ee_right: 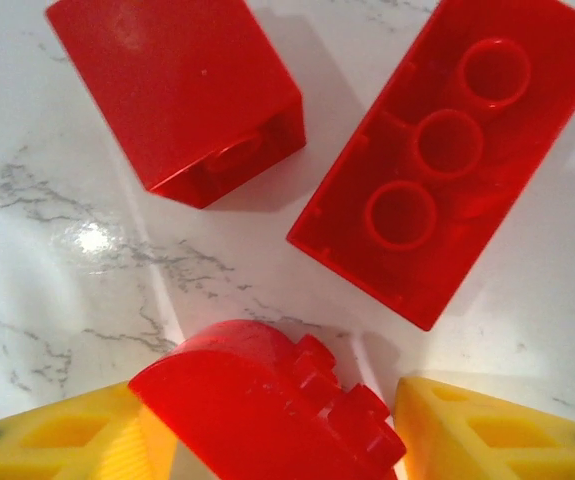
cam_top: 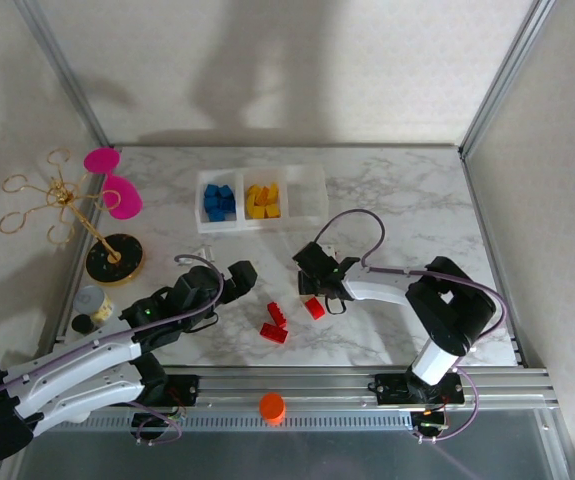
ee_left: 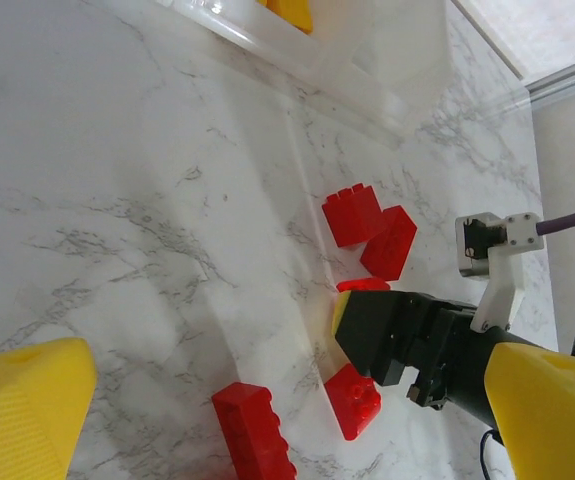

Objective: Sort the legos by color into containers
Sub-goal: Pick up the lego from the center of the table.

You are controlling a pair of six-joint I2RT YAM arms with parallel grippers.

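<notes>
1. The right hand is closing on a red brick, low over the counter (two other red bricks lie just beyond it).
2. The left hand hangs nearby, fingers apart, holding nothing.
3. In the bins, blue bricks and yellow bricks fill two; the end one is bare, likely meant for red.
4. The brick looks light, hard and slick, so it is best gripped across flat sides, since the curved face may squirt out.

table: white marble | walls: pale, patterned | frame: aluminium posts
</notes>
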